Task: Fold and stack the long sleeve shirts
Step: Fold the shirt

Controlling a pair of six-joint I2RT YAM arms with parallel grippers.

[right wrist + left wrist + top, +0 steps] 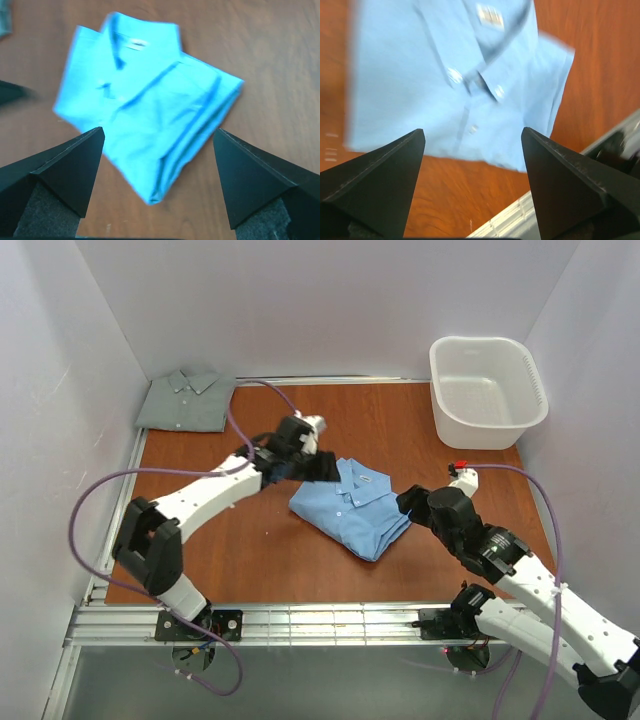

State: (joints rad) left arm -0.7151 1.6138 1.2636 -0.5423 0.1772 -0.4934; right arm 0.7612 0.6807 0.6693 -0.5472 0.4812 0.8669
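Note:
The light sky-blue long sleeve shirt (352, 505) lies folded, collar up, in the middle of the wooden table (250, 550). A grey-green long sleeve shirt (185, 400) lies folded in the back left corner. My left gripper (316, 466) hovers at the blue shirt's back left edge. Its jaws are open and empty, and the blue shirt (420, 75) lies just beyond the left gripper (472, 132). My right gripper (409, 502) is at that shirt's right edge. It is also open and empty, with the blue shirt (150, 115) spread ahead of the right gripper (158, 131).
A white plastic basket (480, 435) stands at the back right. An aluminium rail (330, 620) runs along the table's near edge, and white walls close in the left, back and right sides.

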